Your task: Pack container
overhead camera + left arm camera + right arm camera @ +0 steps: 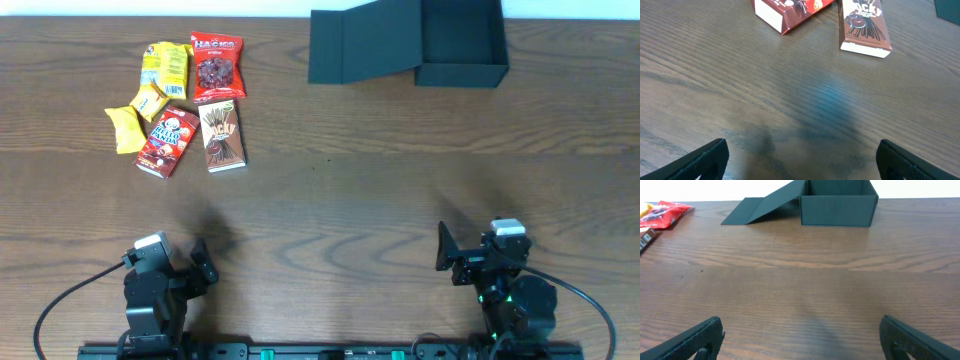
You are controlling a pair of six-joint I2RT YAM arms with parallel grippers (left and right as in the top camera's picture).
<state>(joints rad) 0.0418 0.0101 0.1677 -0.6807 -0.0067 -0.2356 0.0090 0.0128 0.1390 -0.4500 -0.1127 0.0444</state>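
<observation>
Across the table (330,190) — open black container (462,40), snack packets (217,66) well apart.

Desk (330,200): dark brown wood grain, smooth, faint sheen under my left wrist. Container (460,35): black card, matt, no shine; flap lid (350,45) same. Red bag (217,66), yellow packets (163,68): glossy plastic film, crinkled. Brown biscuit-stick box (222,137), red box (167,143): printed card, glossy. My jaws: black, matt, plastic-looking.
</observation>
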